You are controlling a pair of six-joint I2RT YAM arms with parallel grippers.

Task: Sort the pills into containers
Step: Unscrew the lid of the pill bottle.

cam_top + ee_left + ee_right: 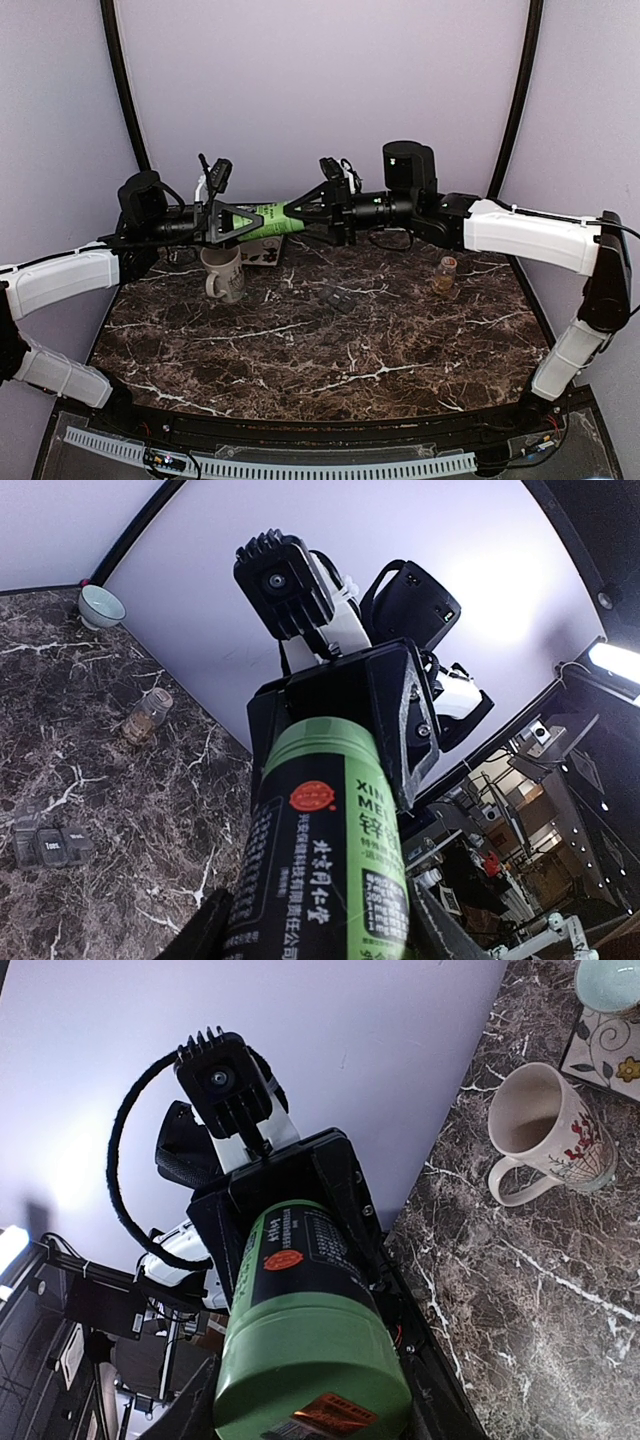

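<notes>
Clamping green bottle aloft, left tool, right tool, containers on open table

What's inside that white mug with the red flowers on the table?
The right wrist view looks into the white mug: only its bare pale inner wall shows, with nothing lying in it. Part of the bottom is covered by the rim.
</notes>
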